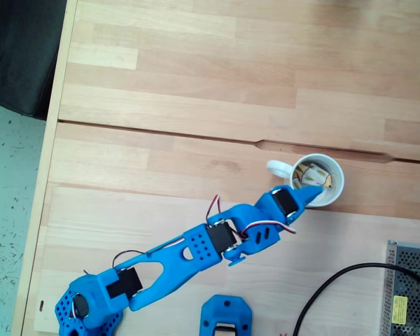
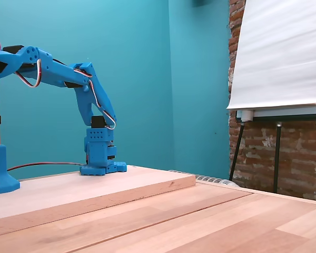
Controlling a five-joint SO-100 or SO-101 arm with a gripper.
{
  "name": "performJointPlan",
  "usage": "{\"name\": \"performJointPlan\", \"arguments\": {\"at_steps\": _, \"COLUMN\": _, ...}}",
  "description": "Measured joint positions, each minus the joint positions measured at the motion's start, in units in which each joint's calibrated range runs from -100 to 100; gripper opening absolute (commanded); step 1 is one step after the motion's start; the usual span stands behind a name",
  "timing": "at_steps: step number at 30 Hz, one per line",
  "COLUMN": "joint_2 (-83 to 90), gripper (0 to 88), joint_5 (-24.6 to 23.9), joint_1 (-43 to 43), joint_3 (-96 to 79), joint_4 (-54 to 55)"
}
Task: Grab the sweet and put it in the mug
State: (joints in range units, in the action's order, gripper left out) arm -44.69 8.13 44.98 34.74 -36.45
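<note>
The white mug [image 1: 334, 192] is seen upright on the wooden table [image 1: 196, 105], handle turned left in a fixed view; white-and-gold wrapped sweets [image 1: 312, 175] are heaped inside it.

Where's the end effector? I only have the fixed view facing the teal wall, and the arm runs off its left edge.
Observer: In a fixed view from above, the end effector is at the lower-left rim of the mug, tip pointing into it.
Operator: Is it holding a sweet?
Observer: I cannot tell, as the jaws are too small to read. Several wrapped sweets lie inside the mug.
Operator: Which way does the handle point?
Observer: The handle sticks out to the left in that view, just above the end effector.
</note>
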Motion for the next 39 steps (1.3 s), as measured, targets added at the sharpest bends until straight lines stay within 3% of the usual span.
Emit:
{"name": "performJointPlan", "arguments": {"at_steps": 4, "joint_2": 1.5, "gripper": 6.1, "joint_5": -1.0, "joint_1": -1.0, "joint_3": 0.0, "joint_4": -8.1}}
{"name": "performJointPlan", "arguments": {"at_steps": 13, "joint_2": 7.0, "gripper": 4.0, "joint_5": -9.4, "joint_1": -4.5, "joint_3": 0.0, "joint_4": -32.5}}
{"name": "performJointPlan", "arguments": {"at_steps": 23, "joint_2": 8.5, "gripper": 4.1, "joint_5": -12.7, "joint_1": -5.6, "joint_3": -8.1, "joint_4": -46.9}}
{"name": "performJointPlan", "arguments": {"at_steps": 31, "joint_2": 20.1, "gripper": 4.1, "joint_5": -14.3, "joint_1": -7.5, "joint_3": -27.0, "joint_4": -48.1}}
{"name": "performJointPlan", "arguments": {"at_steps": 39, "joint_2": 41.0, "gripper": 4.0, "joint_5": -14.2, "joint_1": -11.8, "joint_3": -54.4, "joint_4": -36.5}}
